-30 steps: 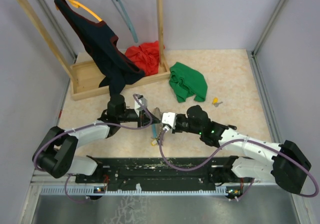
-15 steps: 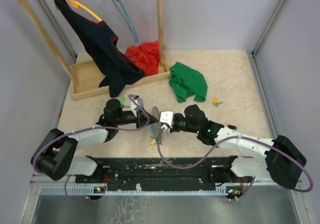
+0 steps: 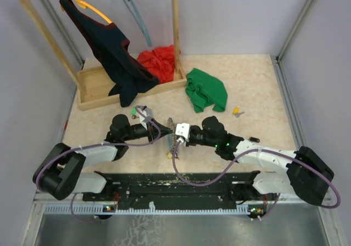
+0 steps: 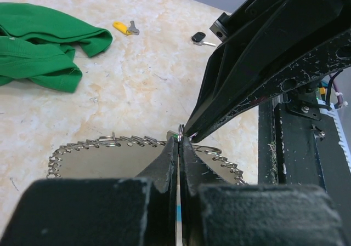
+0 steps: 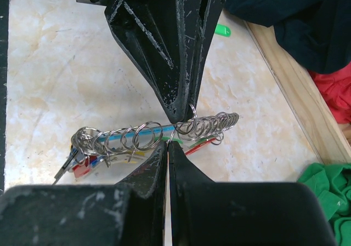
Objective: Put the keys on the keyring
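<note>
The keyring (image 5: 129, 137), a silver wire with a light-blue segment, carries a row of small split rings and coloured tags (image 5: 82, 165). It hangs between my two grippers just above the table. My left gripper (image 4: 180, 141) is shut on it from one side. The right gripper (image 5: 168, 144) is shut on its thin wire from the other, tip to tip with the left. In the top view they meet at the keyring (image 3: 171, 147). Loose keys lie on the table: a green-tagged key (image 3: 133, 112), a yellow-tagged key (image 3: 237, 112) and a dark key (image 3: 253, 139).
A wooden clothes rack (image 3: 131, 87) with a dark garment (image 3: 112, 49) stands at the back left. A red cloth (image 3: 159, 59) lies on its base and a green cloth (image 3: 205, 90) on the table beside it. Metal frame posts bound the right side.
Both grippers have stayed at about the same height with the keyring still between them. The left arm has turned a little, uncovering the green-tagged key behind it.
</note>
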